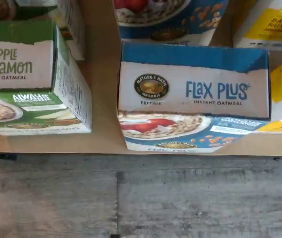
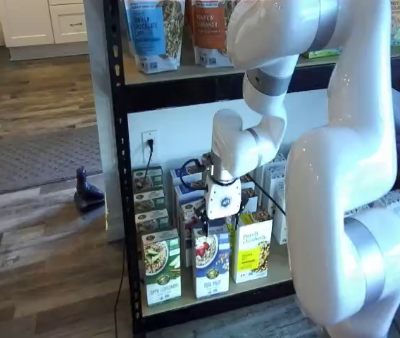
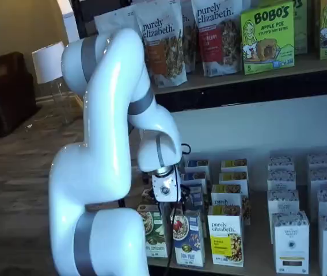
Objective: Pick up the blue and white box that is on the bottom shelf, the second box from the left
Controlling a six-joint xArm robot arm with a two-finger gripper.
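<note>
Hovering right above the blue and white box (image 2: 210, 264), the tool (image 2: 221, 224) hung with jaws spread wide; the box stood upright at the front of the bottom shelf (image 2: 186, 301), long axis vertical, straight below

The blue and white box (image 1: 193, 94) reads "FLAX PLUS INSTANT OATMEAL"; green box (image 1: 27, 74) "APPLE".

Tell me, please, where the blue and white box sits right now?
In both shelf views the blue and white box stands at the front of the bottom shelf, between a green-and-white box and a yellow box, directly below the gripper.
</note>
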